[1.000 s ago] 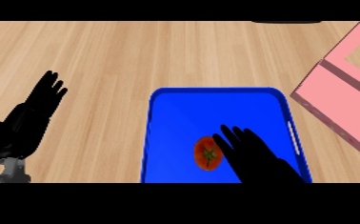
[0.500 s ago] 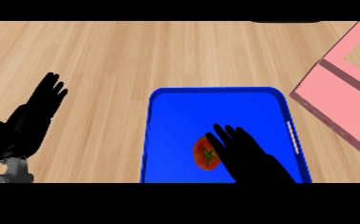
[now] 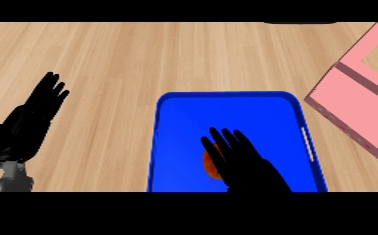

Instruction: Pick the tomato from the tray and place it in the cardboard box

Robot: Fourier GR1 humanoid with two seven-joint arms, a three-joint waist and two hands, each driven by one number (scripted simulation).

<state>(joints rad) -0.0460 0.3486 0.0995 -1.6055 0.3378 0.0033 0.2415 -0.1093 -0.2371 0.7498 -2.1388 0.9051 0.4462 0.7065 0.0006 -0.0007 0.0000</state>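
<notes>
A blue tray lies on the wooden counter at the lower middle of the head view. On it sits a red tomato, mostly hidden under my right hand. That hand's fingers are straight and spread, lying over the tomato's right side, so only a sliver of red shows at their left. A pink box with an open flap stands at the right edge. My left hand rests open at the left edge, fingers up.
Bare wooden counter stretches behind and to the left of the tray. A dark object peeks in at the top edge, right of centre.
My right hand has slid left across the tray and now covers most of the tomato. The left hand has stayed where it was.
</notes>
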